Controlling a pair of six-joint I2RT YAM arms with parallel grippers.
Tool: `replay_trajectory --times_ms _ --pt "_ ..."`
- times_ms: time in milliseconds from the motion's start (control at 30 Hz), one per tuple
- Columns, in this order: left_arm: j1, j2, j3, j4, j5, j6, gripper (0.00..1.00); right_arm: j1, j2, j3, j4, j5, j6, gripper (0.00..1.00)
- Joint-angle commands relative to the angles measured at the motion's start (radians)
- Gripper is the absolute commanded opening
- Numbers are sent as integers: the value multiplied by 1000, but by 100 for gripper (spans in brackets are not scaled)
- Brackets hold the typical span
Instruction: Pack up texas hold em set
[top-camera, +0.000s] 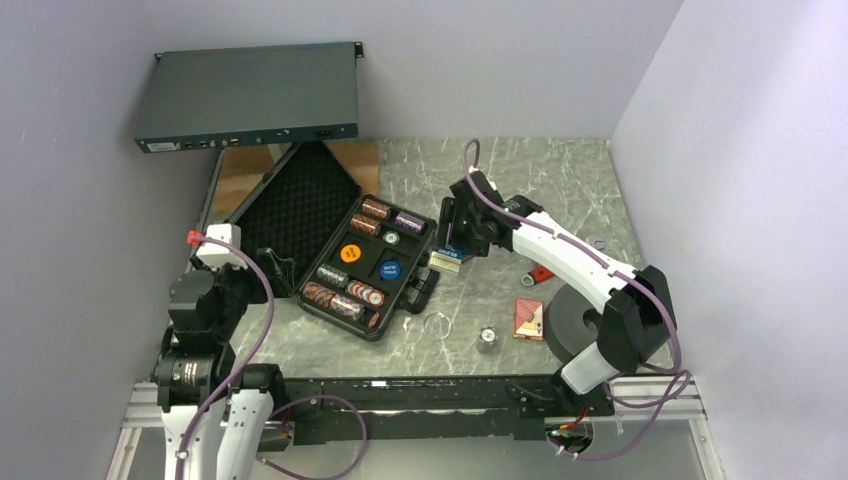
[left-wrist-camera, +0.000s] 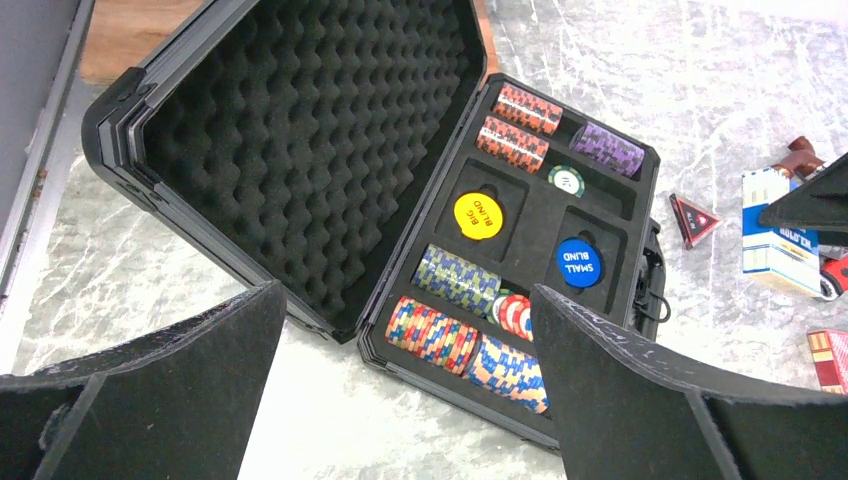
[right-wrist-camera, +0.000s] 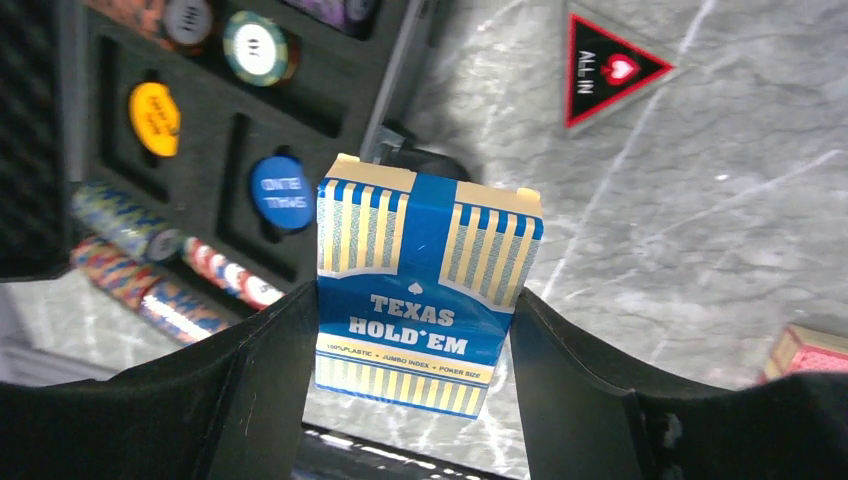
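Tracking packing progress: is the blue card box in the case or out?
Out. The blue card box is clamped between the right gripper's fingers beside the case, not in any compartment.

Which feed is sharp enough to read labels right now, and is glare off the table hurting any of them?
Right wrist: the blue card box is crisp, its print readable; the dark fingers gripping it are soft. Left wrist: the yellow disc reads clearly, near fingers blurred. Top external: even light, only a mild sheen on the table; disc lettering too small to read.
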Motion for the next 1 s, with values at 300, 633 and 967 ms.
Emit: replay_trajectory --times_ms 300,633,967 --pt "8 -56 1 17 4 -10 99 103 137 203 200 -126 243 7" --pt "8 -98 -5 15 -4 -13 99 169 340 323 310 -120 370 0" --pt "9 -117 -9 16 -8 -15 99 202 519 509 278 -80 432 0"
